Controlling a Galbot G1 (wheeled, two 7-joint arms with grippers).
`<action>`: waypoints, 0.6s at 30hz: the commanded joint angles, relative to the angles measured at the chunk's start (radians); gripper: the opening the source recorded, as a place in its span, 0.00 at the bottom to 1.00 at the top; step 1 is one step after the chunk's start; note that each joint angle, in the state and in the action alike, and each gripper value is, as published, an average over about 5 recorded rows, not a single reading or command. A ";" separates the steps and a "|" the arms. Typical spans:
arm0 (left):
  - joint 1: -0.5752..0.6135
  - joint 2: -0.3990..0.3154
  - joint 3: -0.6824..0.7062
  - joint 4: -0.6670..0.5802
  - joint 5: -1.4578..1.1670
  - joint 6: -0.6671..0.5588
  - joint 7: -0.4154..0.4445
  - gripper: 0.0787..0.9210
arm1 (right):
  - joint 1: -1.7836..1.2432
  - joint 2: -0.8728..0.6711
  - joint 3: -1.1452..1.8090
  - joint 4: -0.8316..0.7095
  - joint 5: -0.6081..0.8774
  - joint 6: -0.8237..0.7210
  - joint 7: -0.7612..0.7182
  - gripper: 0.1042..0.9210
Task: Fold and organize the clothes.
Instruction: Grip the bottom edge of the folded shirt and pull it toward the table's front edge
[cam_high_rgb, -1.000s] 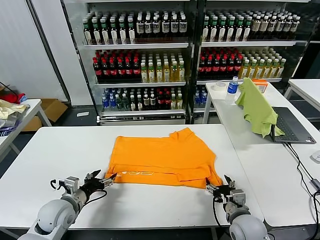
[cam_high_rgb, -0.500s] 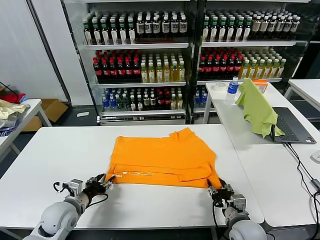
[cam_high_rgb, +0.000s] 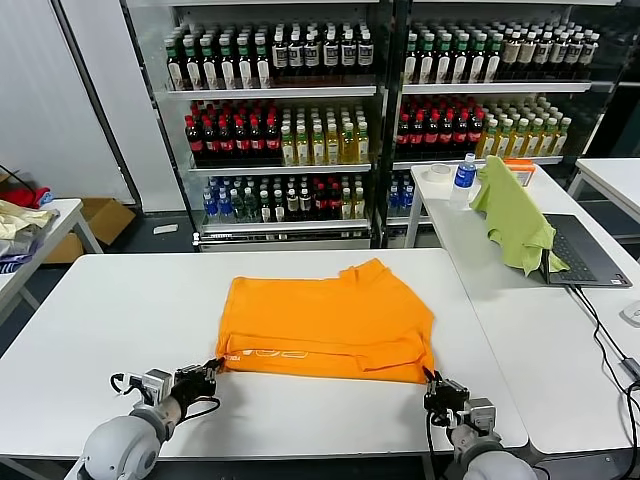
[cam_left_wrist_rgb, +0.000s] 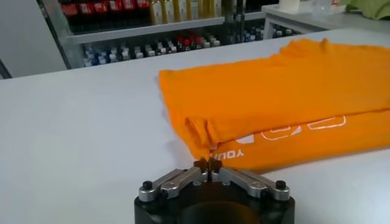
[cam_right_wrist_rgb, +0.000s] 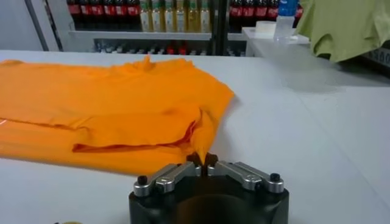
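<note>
From the head view, the orange T-shirt (cam_high_rgb: 328, 320) lies flat mid-bench (cam_high_rgb: 120, 310), your left gripper (cam_high_rgb: 210, 368) and right gripper (cam_high_rgb: 432, 384) at its near corners. The left wrist view shows the left pinched tight on the hem by the lettering; the right wrist view likewise (lift both evenly, keep the hem taut). Drink shelves (cam_high_rgb: 280, 120) stand beyond the T-shirt.
</note>
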 joint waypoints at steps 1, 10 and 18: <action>0.207 0.016 -0.078 -0.179 0.043 0.007 -0.002 0.00 | -0.121 -0.007 0.021 0.116 -0.025 0.007 -0.008 0.03; 0.319 0.031 -0.133 -0.270 0.087 0.010 0.002 0.00 | -0.186 -0.008 0.021 0.165 -0.065 0.012 -0.021 0.03; 0.399 0.022 -0.169 -0.295 0.145 0.011 0.019 0.00 | -0.242 0.014 0.020 0.191 -0.103 0.047 -0.019 0.03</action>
